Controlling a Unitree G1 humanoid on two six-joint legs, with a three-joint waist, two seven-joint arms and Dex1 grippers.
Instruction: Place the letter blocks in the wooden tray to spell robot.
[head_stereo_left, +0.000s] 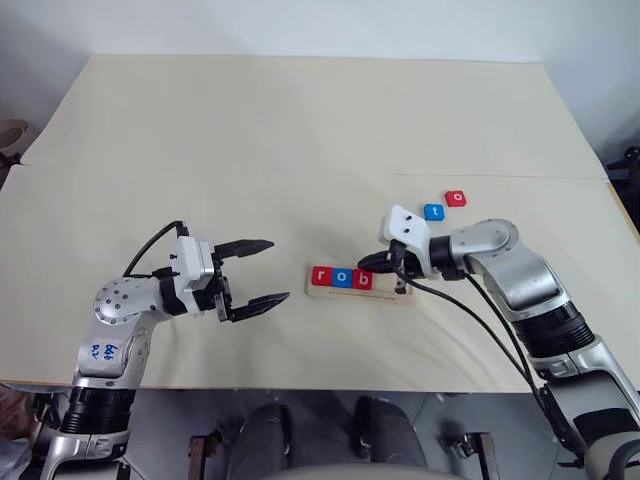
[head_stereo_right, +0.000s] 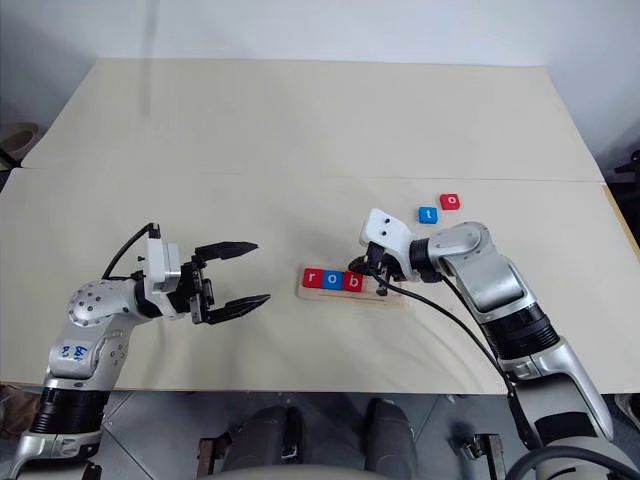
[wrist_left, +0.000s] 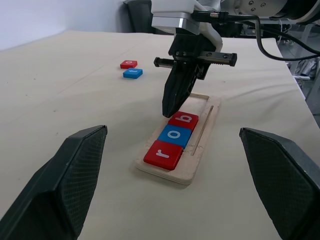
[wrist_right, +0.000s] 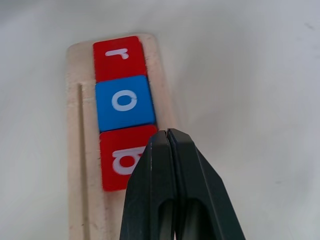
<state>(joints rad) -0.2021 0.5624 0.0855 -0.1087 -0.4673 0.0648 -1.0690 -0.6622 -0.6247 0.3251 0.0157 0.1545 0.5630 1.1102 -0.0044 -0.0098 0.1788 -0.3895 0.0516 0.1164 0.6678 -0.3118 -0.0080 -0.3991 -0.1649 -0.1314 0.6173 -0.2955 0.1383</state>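
The wooden tray (head_stereo_left: 402, 294) lies on the table with three letter blocks in a row: a red r (head_stereo_left: 322, 276), a blue o (head_stereo_left: 343, 278) and a red b (head_stereo_left: 363, 280). My right gripper (head_stereo_left: 368, 262) is shut with nothing in it, its tip just over the far edge of the b block (wrist_right: 117, 165). A blue t block (head_stereo_left: 433, 212) and a red o block (head_stereo_left: 456, 198) lie on the table beyond the tray, to the right. My left gripper (head_stereo_left: 270, 271) is open and empty, left of the tray.
The pale tabletop (head_stereo_left: 300, 130) stretches far behind the tray, with a seam running across it. The table's front edge is close below both arms. A black cable (head_stereo_left: 470, 310) hangs from my right arm over the table.
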